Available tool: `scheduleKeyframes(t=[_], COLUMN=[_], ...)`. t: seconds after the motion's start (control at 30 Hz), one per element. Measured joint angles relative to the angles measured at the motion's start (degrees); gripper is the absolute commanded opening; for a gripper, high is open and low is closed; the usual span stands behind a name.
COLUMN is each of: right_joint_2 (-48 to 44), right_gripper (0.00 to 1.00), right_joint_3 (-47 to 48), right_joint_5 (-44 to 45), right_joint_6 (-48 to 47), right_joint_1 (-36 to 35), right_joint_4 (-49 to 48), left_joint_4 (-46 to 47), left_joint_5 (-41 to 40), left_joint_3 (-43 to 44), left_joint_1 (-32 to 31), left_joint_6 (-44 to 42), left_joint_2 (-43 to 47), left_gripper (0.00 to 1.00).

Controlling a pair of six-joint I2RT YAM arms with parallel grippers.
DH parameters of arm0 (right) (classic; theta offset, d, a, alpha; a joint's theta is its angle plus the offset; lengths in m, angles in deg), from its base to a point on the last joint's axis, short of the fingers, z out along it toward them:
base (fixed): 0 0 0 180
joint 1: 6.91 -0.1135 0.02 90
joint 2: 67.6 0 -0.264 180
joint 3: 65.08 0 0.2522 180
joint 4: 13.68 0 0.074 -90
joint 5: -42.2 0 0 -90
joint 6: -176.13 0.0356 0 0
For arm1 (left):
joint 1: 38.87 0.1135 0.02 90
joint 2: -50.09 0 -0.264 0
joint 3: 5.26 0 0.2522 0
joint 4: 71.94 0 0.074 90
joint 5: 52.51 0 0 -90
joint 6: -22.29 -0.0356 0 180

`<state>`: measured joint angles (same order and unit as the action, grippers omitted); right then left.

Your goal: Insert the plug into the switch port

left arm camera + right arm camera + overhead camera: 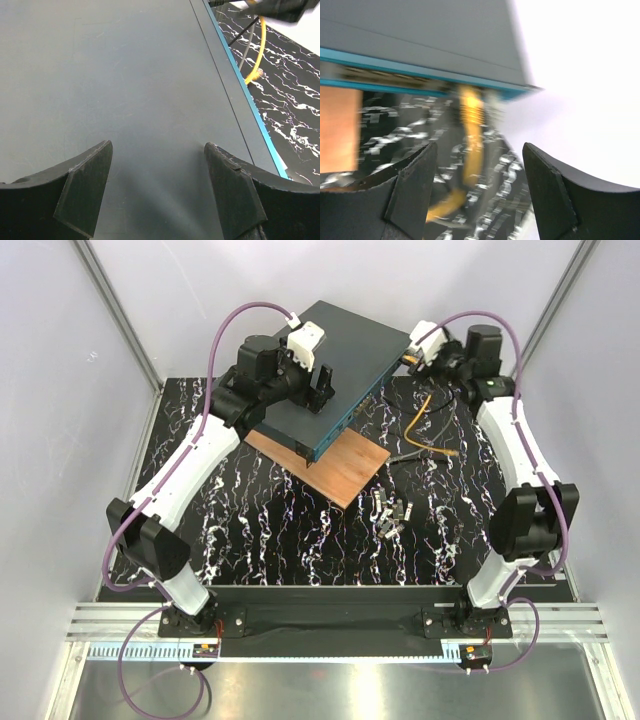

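Right now I see the plug [471,102] at a port [468,91] on the flat grey box's [125,75] teal front, though blur hides whether it is seated. Its thin orange cable [470,147] trails over the black marbled table [250,530]. Left gripper [156,145], over the box's smooth lid, and right gripper [479,145] both gape, holding nothing.

**Board, modules and cable on a marbled mat**

A black mat with white marble veining [270,540] covers the table. A flat, reddish-brown rectangular wooden board [345,468] lies at its middle, turned cornerwise. Several small grey metal modules [392,512] cluster loosely near the board's right corner. A thin black cable [408,455] lies farther back, right of the board.
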<state>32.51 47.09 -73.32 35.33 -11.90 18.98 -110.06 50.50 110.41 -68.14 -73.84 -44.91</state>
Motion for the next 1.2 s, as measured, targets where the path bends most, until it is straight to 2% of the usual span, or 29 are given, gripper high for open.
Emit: scheduleKeyframes(t=[0.23,0.37,0.47,0.67,1.2], right_joint_2=[-3.43,-6.12,-7.63,-7.82,-1.64], right_gripper=[0.73,0.70,0.65,0.45,0.44], right_joint_3=[0.35,0.35,0.37,0.63,3.13], right_joint_5=[0.28,-2.62,-5.73,-11.69,-13.00], right_joint_6=[-0.22,-0.92,-2.51,-6.27,-11.26], right_joint_1=[3.72,4.33,4.48,4.52,4.52], right_joint_4=[-2.49,-0.83,2.58,10.64,13.99], left_joint_4=[0.00,0.00,0.00,0.00,0.00], left_joint_5=[0.07,0.07,0.07,0.09,0.17], left_joint_3=[0.07,0.07,0.07,0.07,0.07], left_joint_1=[0.00,0.00,0.00,0.00,0.00], left_joint_6=[0.00,0.00,0.00,0.00,-0.02], left_joint_2=[0.00,0.00,0.00,0.00,0.00], left_gripper=[0.79,0.79,0.79,0.79,0.79])
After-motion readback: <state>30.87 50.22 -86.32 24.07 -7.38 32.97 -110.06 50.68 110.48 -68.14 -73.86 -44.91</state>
